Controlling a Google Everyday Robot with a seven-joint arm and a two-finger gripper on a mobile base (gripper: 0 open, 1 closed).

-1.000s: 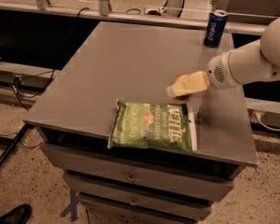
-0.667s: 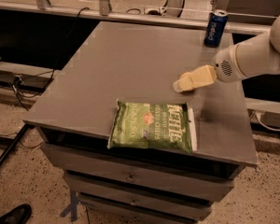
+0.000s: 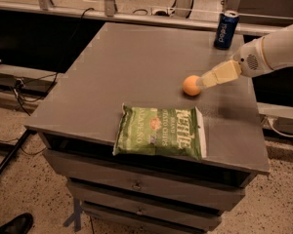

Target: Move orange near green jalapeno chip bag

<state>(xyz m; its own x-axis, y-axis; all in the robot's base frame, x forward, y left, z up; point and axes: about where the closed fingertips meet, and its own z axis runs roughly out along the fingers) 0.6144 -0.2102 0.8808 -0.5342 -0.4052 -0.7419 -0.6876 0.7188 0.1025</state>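
1. On the grey tabletop, right of centre, sits the orange: small, round, resting on the surface with a faint shadow under it.
2. Orange is behind the right end of the green jalapeno chip bag, near it but not touching; a strip of bare tabletop shows between them.
3. Chip bag lies flat along the front edge of the tabletop, long side running left-right, white lettering and small red emblem facing up, white border on the right end.
4. Gripper is cream-coloured, low over the table just right of the orange, its tip right up against the fruit's right side.
5. Gripper is not gripping the orange, but cannot tell whether it is wide or narrow; the tip and the fruit's edge overlap from this angle.
6. White robot arm comes in from the right edge of the view, angled down and left toward the orange.
7. Blue soda can stands upright at the back right corner of the tabletop, well apart from orange and bag.
8. Tabletop belongs to a grey cabinet with drawers below the front edge.
9. Speckled floor on the left, black cables hanging by the cabinet's left side, a black shoe at the bottom left corner.
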